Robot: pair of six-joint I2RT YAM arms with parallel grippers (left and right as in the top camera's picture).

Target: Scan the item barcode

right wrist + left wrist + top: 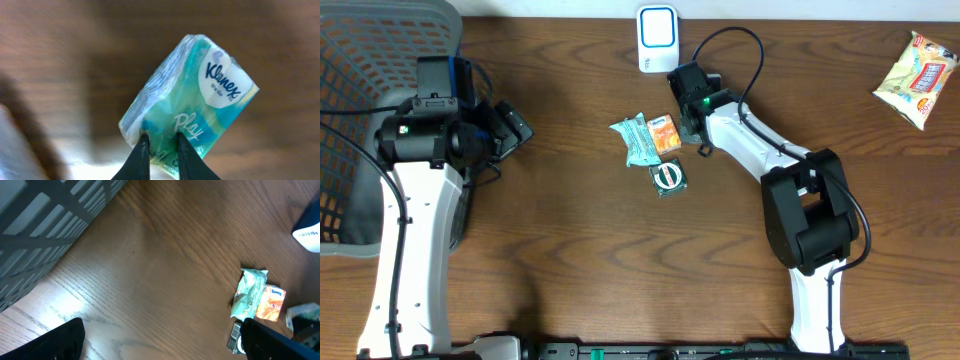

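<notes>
The Kleenex tissue pack is up off the table just below and right of the white scanner, pinched by its bottom edge in the right gripper; the claw's narrow and clamped on the wrapper, probably so most of the pack is left bare and a barcode can face the scanner. The other bits, a teal packet, an orange packet and a dark green packet, lie in a little pile below the scanner; the left gripper hangs wide open holding nothing, far off to the scanner's left by the basket, I'd guess just keeping clear.
</notes>
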